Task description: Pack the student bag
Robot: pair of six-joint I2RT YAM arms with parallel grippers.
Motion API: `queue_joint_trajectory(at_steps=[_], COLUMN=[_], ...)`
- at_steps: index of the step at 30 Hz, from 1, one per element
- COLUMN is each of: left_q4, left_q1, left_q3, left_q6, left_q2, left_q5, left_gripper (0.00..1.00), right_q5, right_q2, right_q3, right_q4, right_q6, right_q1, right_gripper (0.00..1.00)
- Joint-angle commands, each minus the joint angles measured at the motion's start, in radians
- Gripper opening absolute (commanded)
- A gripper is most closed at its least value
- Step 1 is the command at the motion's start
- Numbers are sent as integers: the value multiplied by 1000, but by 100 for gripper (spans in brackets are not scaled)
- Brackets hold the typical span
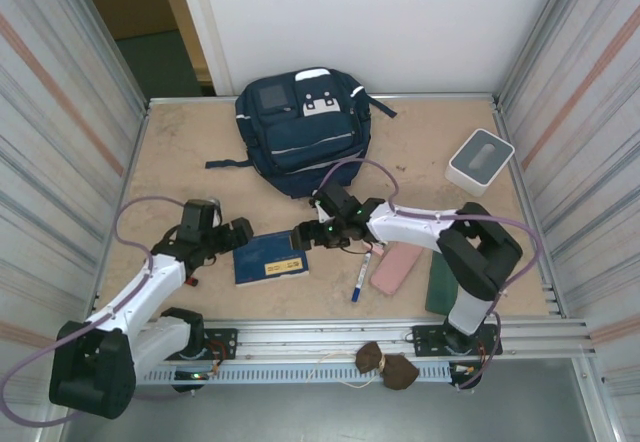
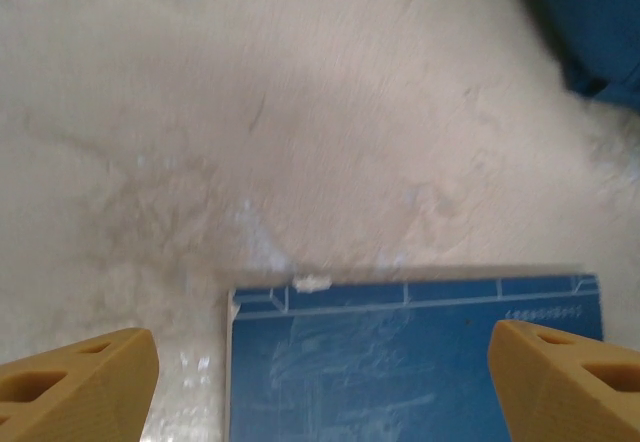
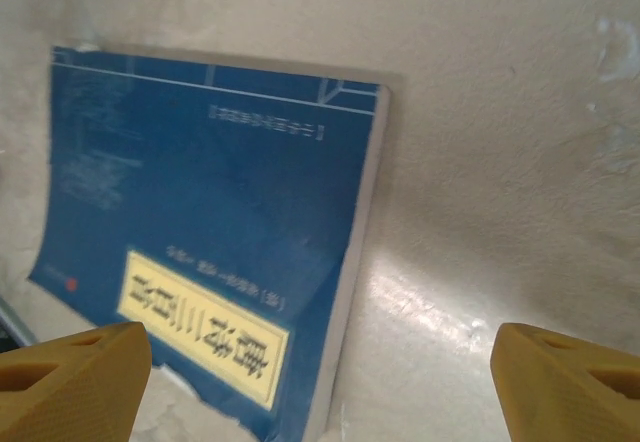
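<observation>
The student bag (image 1: 303, 132), a large navy-blue fabric backpack, is laid flat at 12 o'clock. It is judged soft, floppy and light, best pinched at a dark strap (image 1: 226, 163) or a fabric fold. The left gripper (image 1: 240, 230) and right gripper (image 1: 300, 234) are spread wide, empty, above a flat blue notebook (image 1: 270, 258). Bare beige table (image 1: 180, 152) is left at 9 o'clock.

Room on the left and far right, clutter near right

Bare table (image 1: 180, 162) lies open left of the student bag (image 1: 303, 132) and between it and the white box (image 1: 480, 160). The blue notebook (image 1: 270, 260) lies flat under the left gripper (image 1: 243, 234) and right gripper (image 1: 298, 234). A pen (image 1: 360, 275), pink case (image 1: 397, 267) and dark green case (image 1: 441, 282) crowd the near right.
</observation>
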State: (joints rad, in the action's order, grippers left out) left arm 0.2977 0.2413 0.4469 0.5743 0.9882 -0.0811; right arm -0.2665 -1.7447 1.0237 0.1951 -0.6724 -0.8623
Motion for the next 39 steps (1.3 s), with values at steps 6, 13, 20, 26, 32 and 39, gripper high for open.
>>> queue_joint_trajectory(at_steps=[6,13,20,26,32,39], left_q4=[36,15,5,-6,-14,-15], left_q1=[-2,-1,0,0,0,0], left_q3=[-29,-16,-15,-11,-9,-13], left_q6=[-13,-29,-35,-40,-48,-47], left_q2=[1,16,37,51,72,66], left_q5=[-58,-72,-80,-77,-79,-74], left_gripper=[85,85,85,85,85,85], right_q5=[224,475,477,453,441,305], right_q2=[-20,-157,-266,-318,-341,-211], right_q3=[104,218,301,327,342,272], right_q4=[32,87,70,13,-24,66], right_q6=[23,128,173,176,197,179], right_q1=[65,108,124,120,129,146], right_gripper=[78,59,52,48,29,12])
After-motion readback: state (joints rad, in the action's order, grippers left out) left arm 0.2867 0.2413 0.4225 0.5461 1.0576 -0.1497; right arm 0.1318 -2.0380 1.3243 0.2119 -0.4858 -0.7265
